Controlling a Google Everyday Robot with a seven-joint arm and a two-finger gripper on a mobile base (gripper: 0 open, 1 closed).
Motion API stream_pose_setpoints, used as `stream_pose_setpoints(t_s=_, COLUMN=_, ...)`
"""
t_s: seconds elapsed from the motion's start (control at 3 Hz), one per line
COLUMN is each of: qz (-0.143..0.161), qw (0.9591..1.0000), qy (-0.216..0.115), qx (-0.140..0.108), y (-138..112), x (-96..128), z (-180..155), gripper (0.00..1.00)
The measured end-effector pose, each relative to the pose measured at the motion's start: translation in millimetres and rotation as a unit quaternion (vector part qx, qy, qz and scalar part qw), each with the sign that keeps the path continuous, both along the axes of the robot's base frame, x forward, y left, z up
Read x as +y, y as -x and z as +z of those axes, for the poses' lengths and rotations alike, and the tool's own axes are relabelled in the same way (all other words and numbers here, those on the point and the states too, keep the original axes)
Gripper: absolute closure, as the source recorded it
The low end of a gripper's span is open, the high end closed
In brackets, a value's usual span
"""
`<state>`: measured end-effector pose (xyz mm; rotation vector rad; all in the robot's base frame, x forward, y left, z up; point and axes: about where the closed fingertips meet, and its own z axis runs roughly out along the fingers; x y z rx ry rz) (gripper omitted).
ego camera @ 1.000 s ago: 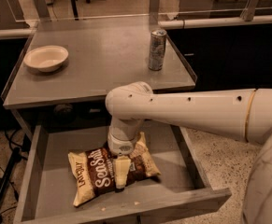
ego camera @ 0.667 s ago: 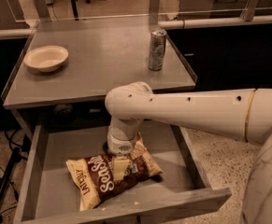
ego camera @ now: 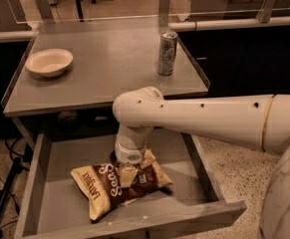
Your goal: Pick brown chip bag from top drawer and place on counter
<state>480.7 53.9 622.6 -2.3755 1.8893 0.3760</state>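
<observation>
Camera view showed the gripper (ego camera: 127, 176) lowered inside the wide, shallow grey metal top drawer (ego camera: 33, 183), which stood pulled fully out. Its jaws appeared clamped on the dark middle of the crinkly brown chip bag (ego camera: 102, 193), with one pale finger (ego camera: 126, 175) lying across the white lettering.

Change noted: over the last second the gripper kept its station, while the bag's cream-yellow end to the left of the jaws swung round and now sat differently on the drawer floor. The bag was thus answering to the grip and no longer lying free.

Finding: the grasp was judged made and the lift not yet begun, since the left end of the bag looked to be resting on the drawer floor, below the jaws.

The flat matte grey metal counter (ego camera: 109, 68) lay above and behind the jaws, its front edge overhanging the back of the drawer. A shallow cream bowl (ego camera: 49, 62) stood on it far to the left and a tall silver drinks can (ego camera: 167, 53) to the right, with bare surface between them.

Risk: the white jointed arm (ego camera: 209, 116) would have to clear that front edge when rising, and the slack bag could slip.
</observation>
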Motion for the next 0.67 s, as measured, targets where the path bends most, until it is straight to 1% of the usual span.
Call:
stream_pose_setpoints(t_s=0.33, qz=0.000, qw=1.0000, qy=0.000, qx=0.000, y=0.0, x=0.0, z=0.2, gripper=1.00)
stream_pose_setpoints(t_s=0.67, qz=0.000, qw=1.0000, qy=0.000, qx=0.000, y=0.0, x=0.0, z=7.2, gripper=1.00)
